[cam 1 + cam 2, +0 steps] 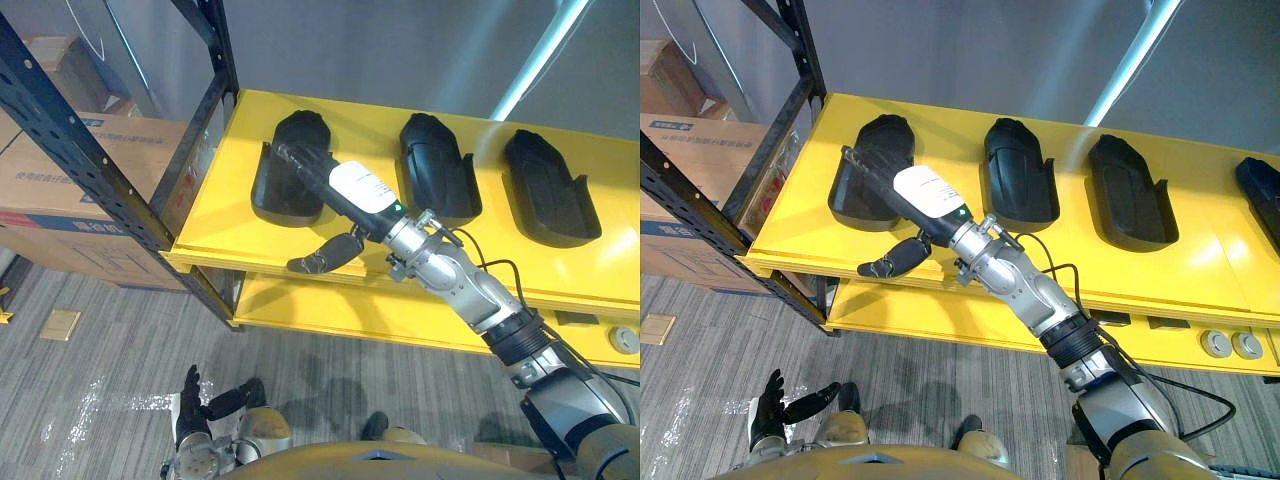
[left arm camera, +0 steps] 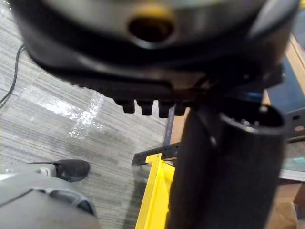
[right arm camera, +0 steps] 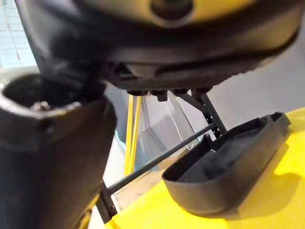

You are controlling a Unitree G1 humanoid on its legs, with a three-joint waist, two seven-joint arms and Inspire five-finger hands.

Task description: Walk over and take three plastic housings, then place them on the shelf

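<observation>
Three black plastic housings lie in a row on the yellow shelf (image 1: 230,215): the left housing (image 1: 285,180), the middle housing (image 1: 437,165) and the right housing (image 1: 550,190). My right hand (image 1: 358,190) reaches over the shelf's front edge, its straight fingers (image 1: 300,160) stretched above the left housing and its thumb (image 1: 325,257) hanging out past the edge. It is open and holds nothing. In the right wrist view the left housing (image 3: 228,167) rests on the shelf, apart from the hand. My left hand (image 1: 192,408) hangs low over the floor, open and empty.
A black rack upright (image 1: 80,140) stands at the shelf's left end, with cardboard boxes (image 1: 70,190) behind it. A lower yellow shelf (image 1: 350,315) sits beneath. One more dark housing (image 1: 1260,195) lies at the far right. Grey carpet (image 1: 100,350) covers the floor.
</observation>
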